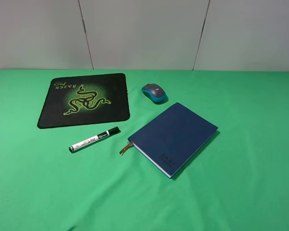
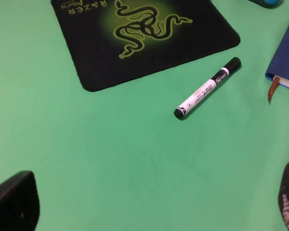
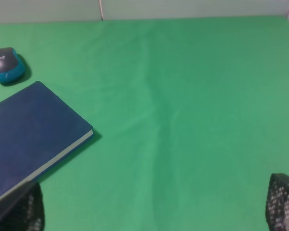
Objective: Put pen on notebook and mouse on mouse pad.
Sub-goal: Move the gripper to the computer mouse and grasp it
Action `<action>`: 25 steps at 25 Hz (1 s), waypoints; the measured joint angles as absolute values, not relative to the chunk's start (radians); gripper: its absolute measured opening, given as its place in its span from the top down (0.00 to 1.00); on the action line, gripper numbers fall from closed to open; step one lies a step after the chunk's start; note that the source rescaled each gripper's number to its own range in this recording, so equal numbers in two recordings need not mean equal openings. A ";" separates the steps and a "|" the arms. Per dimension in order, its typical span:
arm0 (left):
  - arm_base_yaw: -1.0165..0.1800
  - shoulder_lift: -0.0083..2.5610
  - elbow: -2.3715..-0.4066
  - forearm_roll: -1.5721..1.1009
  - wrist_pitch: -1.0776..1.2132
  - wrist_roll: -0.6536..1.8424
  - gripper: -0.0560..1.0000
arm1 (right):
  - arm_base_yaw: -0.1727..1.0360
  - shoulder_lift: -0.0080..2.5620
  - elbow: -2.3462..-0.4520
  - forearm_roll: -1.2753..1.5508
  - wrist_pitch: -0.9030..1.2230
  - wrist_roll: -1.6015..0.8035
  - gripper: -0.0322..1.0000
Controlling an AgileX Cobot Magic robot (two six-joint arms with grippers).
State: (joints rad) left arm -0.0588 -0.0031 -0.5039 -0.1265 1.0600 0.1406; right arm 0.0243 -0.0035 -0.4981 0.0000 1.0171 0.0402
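You have one pen [image 2: 207,87] and one mouse pad [image 2: 101,67] lying ahead of your left gripper [image 2: 151,207], and one notebook [image 3: 29,134] and one mouse [image 3: 7,65] ahead of your right gripper [image 3: 154,209]. That makes four loose items, one of each kind, all on one green cloth [image 1: 240,183]. The notebook carries one brown ribbon bookmark [image 1: 125,147]. The pad bears one snake logo [image 2: 151,26]. You have two grippers in play, and each shows you two dark fingers [image 2: 12,204].

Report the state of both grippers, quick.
Left gripper: open, holding nothing.
Right gripper: open, holding nothing.
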 joint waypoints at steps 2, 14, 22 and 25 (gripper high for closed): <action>-0.059 -0.003 -0.504 -0.126 1.060 0.141 0.00 | 0.024 -0.004 -0.498 0.000 1.017 0.040 0.00; -0.059 -0.003 -0.504 -0.126 1.060 0.141 0.00 | 0.024 -0.004 -0.498 0.000 1.017 0.040 0.00; -0.059 -0.003 -0.504 -0.126 1.060 0.141 0.00 | 0.024 -0.004 -0.498 0.008 1.018 0.040 0.00; -0.059 -0.003 -0.504 -0.126 1.060 0.141 0.00 | 0.024 0.018 -0.525 0.011 1.024 0.044 0.00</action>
State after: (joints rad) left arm -0.0588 -0.0031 -0.5039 -0.1265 1.0600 0.1406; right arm 0.0243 0.0177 -0.5249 0.0109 1.0243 0.0442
